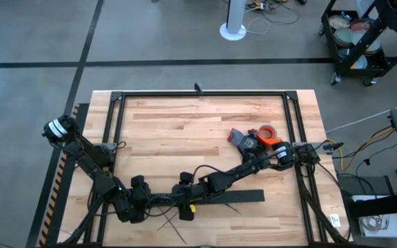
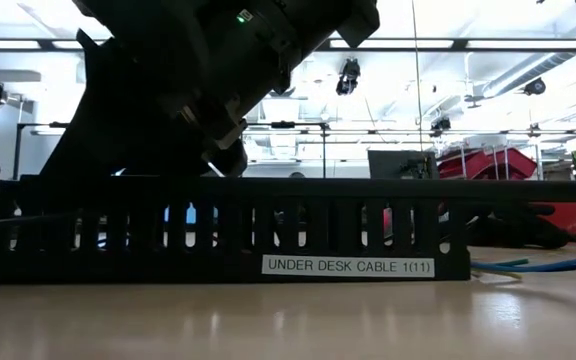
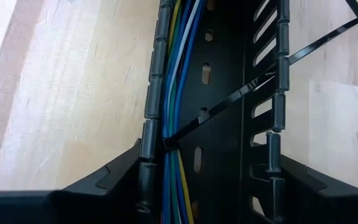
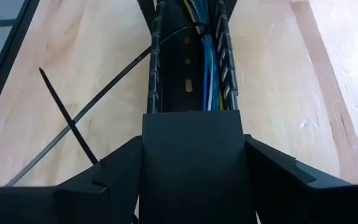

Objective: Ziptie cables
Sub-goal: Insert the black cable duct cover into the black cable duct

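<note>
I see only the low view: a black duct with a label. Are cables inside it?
Observer: Yes, coloured cables lie along one wall of the duct.
Operator: Is a ziptie on them?
Observer: One ziptie runs from the cables across the duct floor and out through a side slot.
Operator: Any zipties outside?
Observer: Two zipties lie crossed on the table beside the duct.

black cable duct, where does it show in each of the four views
High view: cable duct lies near the table's front edge, under both arms.
Low view: it runs from the left edge across most of the picture, slotted wall facing the camera, white label low on it.
Left wrist view: open channel seen from above.
Right wrist view: channel runs away from the gripper.
Shared landmark: coloured cables lying inside, in both wrist views.
</note>
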### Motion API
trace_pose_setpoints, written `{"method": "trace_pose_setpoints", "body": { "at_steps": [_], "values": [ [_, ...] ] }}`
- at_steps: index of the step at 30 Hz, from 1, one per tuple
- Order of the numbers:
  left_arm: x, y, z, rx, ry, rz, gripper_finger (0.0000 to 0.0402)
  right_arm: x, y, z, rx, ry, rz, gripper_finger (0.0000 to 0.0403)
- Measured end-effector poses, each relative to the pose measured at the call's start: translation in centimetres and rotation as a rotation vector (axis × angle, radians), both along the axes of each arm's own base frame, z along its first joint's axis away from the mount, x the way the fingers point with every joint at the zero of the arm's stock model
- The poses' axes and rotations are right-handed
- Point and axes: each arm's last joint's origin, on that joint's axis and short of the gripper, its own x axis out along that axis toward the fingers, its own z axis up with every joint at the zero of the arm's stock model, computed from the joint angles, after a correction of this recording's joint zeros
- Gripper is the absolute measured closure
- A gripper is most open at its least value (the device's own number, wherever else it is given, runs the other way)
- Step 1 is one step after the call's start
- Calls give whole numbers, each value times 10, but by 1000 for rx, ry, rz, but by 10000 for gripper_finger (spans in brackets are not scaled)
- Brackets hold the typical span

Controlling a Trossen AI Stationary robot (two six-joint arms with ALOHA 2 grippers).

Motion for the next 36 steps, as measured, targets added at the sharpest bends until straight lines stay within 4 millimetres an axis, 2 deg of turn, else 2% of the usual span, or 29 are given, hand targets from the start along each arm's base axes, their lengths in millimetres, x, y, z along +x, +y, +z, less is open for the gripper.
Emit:
{"method": "trace_pose_setpoints", "body": {
  "at_steps": [22,29,36],
  "values": [
    [5,-4,3,-7,-87,-26,167,0,-6,-1,70,34,-142,174],
    [6,-4,3,18,-104,-50,167,-3,-5,-1,75,76,-201,184],
    [6,-4,4,34,-113,-71,168,-3,-6,-1,73,70,-199,176]
  ]
}}
